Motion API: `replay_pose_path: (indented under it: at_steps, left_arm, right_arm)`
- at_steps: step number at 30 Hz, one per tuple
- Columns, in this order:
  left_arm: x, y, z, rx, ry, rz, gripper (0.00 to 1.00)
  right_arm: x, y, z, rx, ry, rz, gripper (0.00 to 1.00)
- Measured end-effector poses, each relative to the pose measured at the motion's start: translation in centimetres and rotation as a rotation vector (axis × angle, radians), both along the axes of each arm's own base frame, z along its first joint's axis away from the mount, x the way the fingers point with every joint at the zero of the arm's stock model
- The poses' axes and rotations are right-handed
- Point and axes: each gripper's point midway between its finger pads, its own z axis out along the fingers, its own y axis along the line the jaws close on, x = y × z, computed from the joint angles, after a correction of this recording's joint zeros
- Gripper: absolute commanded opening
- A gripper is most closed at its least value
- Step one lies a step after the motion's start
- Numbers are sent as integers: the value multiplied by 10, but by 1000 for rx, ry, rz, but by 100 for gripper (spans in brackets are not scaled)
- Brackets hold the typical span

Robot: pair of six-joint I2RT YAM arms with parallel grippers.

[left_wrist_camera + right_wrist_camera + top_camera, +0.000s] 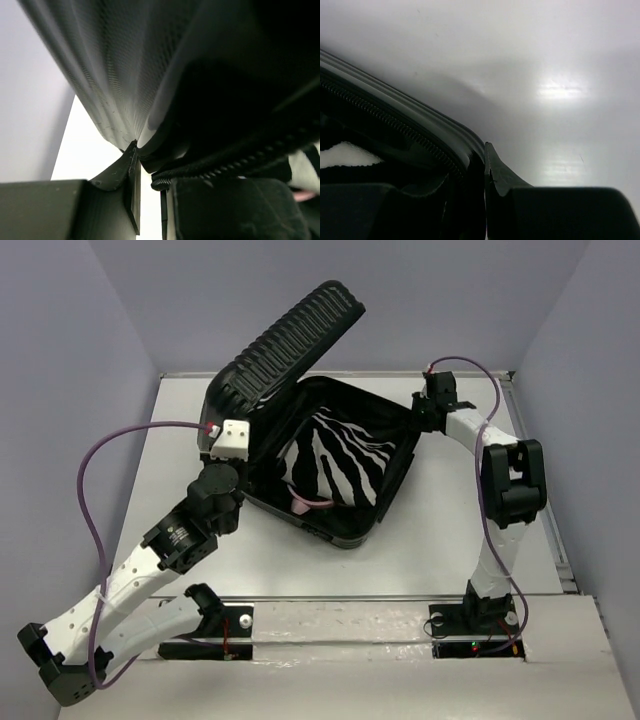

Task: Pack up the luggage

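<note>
Nearest the bases, the left gripper (238, 440) is reaching to the 9 o'clock rim of the luggage (350, 530). Its fingers (50, 210) are clamping the shell edge in the left wrist view. The luggage is lying open mid-table (450, 560), its ribbed lid (290, 340) tilting up toward 11 o'clock and a zebra pouch (340, 455) resting inside. Farther back, at the luggage's 2 o'clock corner, the right gripper (425, 412) is pinching the zippered rim, jaws drawn nearly together on it.
</note>
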Motion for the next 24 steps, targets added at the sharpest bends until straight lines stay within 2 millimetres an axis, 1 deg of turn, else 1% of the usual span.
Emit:
replay_pose_path:
  at_steps: [3, 6, 8, 9, 10, 11, 12, 13, 14, 15, 16, 17, 19, 20, 21, 22, 23, 24]
  left_arm:
    - [-1, -8, -6, 32, 14, -52, 6]
    - [-4, -25, -16, 65, 38, -139, 6]
    - [-5, -44, -25, 87, 64, -213, 8]
    - [-9, -69, -32, 50, 91, -313, 14]
    - [-16, -97, -42, 14, 131, -417, 30]
    - [-25, -124, -50, -23, 169, -521, 39]
    - [-40, -153, -58, -57, 209, -641, 49]
    - [-57, -179, -73, -75, 279, -750, 67]
    - [-68, -193, -84, -78, 328, -810, 73]
    - [-80, -202, -92, -82, 369, -866, 78]
    - [-90, -209, -93, -113, 402, -911, 86]
    - [-93, -211, -91, -124, 407, -932, 86]
    - [-102, -215, -77, -166, 406, -980, 86]
    - [-105, -217, -65, -187, 389, -1002, 86]
    - [-106, -218, -54, -206, 370, -1013, 86]
    - [-105, -218, -38, -228, 336, -1012, 86]
    - [-102, -217, -19, -255, 297, -1002, 86]
    - [-99, -215, -7, -274, 268, -988, 86]
  right_arm:
    - [25, 12, 2, 35, -27, 32, 9]
    - [35, 16, 3, 55, -38, 42, 10]
    - [40, 17, 3, 72, -45, 41, 12]
    - [41, 18, 4, 80, -49, 42, 13]
    - [43, 20, 4, 92, -57, 46, 13]
    - [46, 24, 6, 107, -70, 55, 14]
    - [47, 27, 6, 118, -74, 63, 15]
    - [48, 29, 7, 128, -82, 71, 15]
    - [49, 33, 7, 139, -87, 78, 17]
    - [48, 37, 6, 155, -82, 77, 21]
    - [49, 38, 7, 161, -87, 83, 23]
    - [49, 41, 7, 168, -92, 93, 25]
    - [48, 46, 7, 174, -93, 103, 34]
    - [47, 48, 7, 181, -93, 107, 43]
    - [46, 51, 7, 200, -89, 102, 48]
    - [45, 55, 8, 231, -81, 94, 51]
    - [45, 57, 9, 251, -78, 84, 52]
    - [45, 59, 10, 268, -77, 75, 61]
